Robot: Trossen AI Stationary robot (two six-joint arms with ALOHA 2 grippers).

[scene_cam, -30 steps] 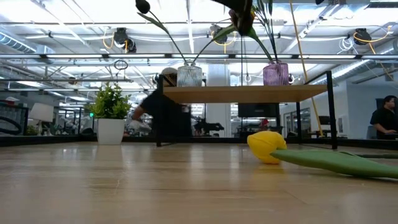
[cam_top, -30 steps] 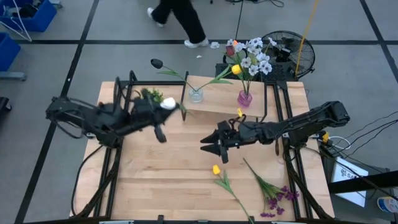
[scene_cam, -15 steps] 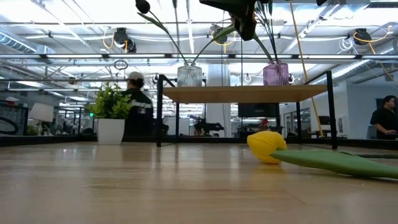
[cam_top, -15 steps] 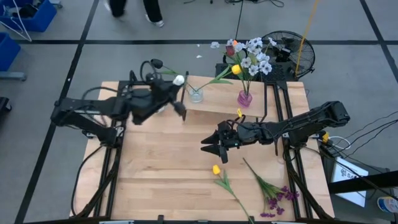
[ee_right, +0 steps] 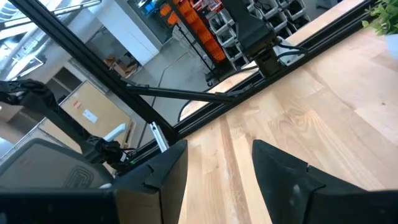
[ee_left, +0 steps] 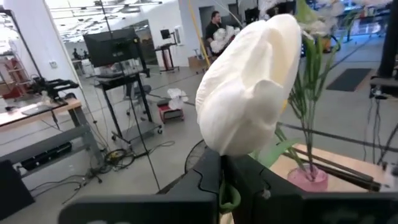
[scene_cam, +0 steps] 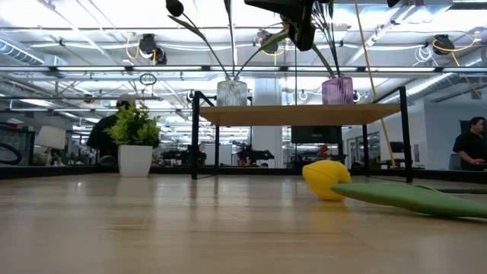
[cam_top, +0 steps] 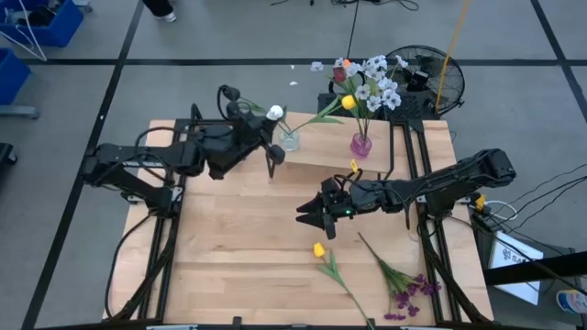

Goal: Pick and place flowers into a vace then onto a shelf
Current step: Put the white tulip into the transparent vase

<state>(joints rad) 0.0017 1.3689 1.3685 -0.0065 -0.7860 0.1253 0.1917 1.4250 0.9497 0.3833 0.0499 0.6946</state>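
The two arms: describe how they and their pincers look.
Both arms are dark, nearly black, built of jointed segments with black cables running along them. The left pincer and the right pincer each end in two flat, dark, angular fingers. A small green light shows near the right wrist. No markings are readable.

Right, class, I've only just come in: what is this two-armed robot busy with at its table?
It is putting flowers into vases. The left gripper, jaws shut on a white tulip, holds it by the clear vase on the shelf. The right gripper waits open over mid-table. A yellow tulip and a purple spray lie on the table.
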